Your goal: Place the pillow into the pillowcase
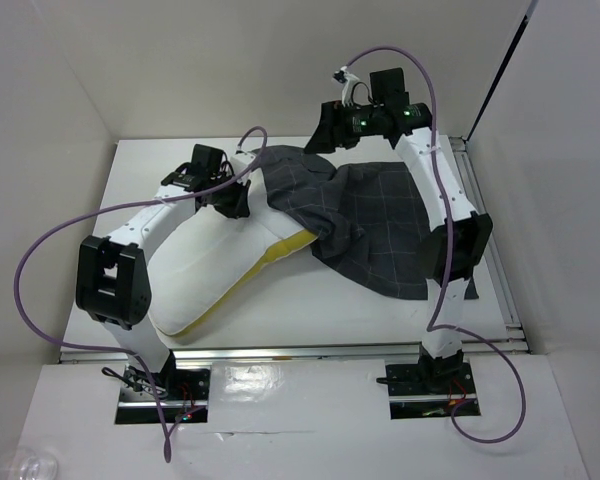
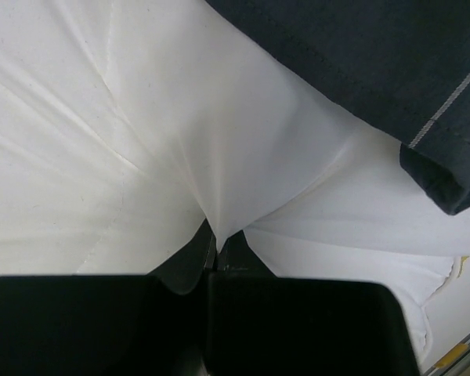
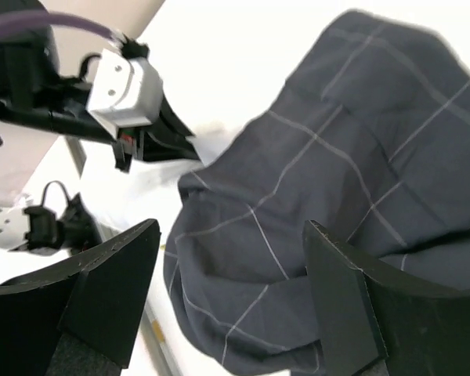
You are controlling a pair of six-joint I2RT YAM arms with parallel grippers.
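Feeding pillow [image 1: 220, 265] into pillowcase [image 1: 380, 225]; only its far end covered so far.
Left gripper [image 2: 215, 251] clenched on pillow cloth; right gripper [image 3: 231, 235] spread, empty, near table's [image 1: 310, 320] far edge; next, probably regrasping pillowcase's opening.

pillow [image 1: 210, 270]: white, yellow-edged, far end held up | pillowcase [image 1: 380, 230]: charcoal check, wrinkled, overlapping pillow's corner

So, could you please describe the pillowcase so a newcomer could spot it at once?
On the white table, look at the right half beside the right arm. The pillowcase is the crumpled dark grey cloth with thin pale checks, overlapping one end of the white, yellow-edged pillow; the only dark fabric there.
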